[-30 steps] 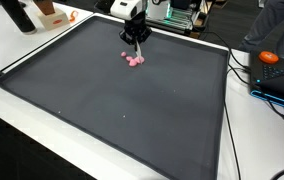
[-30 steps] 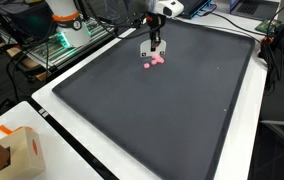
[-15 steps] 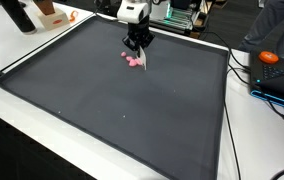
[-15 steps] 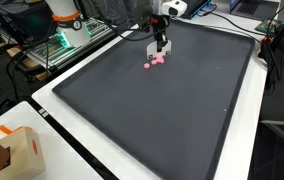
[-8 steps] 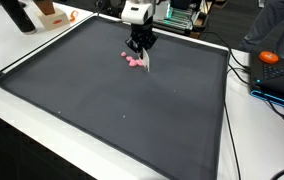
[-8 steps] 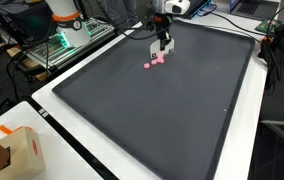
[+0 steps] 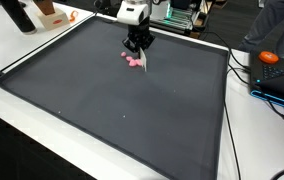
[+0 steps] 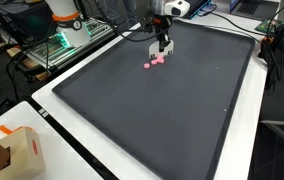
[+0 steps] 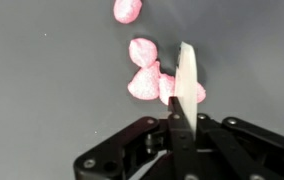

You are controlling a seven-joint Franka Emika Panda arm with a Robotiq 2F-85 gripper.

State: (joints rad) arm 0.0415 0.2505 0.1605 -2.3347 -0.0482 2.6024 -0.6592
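Several small pink lumps (image 9: 143, 52) lie in a loose cluster on a dark grey mat (image 7: 132, 110), toward its far side; both exterior views show them (image 7: 133, 62) (image 8: 155, 61). My gripper (image 9: 183, 124) hangs just above them, shut on a thin white wide flat plate (image 9: 187, 72) that points down among the lumps. The plate's lower end sits against the nearest pink lumps (image 9: 172, 90); whether it touches the mat I cannot tell. In the exterior views the gripper (image 7: 138, 46) (image 8: 162, 44) stands upright over the cluster.
The mat lies on a white table (image 7: 22, 140). An orange object (image 7: 269, 57) and cables sit beside the mat's edge. A cardboard box (image 8: 12, 150) stands at the table's corner. Equipment with green lights (image 8: 67, 40) stands behind the mat.
Over two seconds the gripper with the plate has shifted slightly sideways across the pink cluster. In the last half second it moved slightly.
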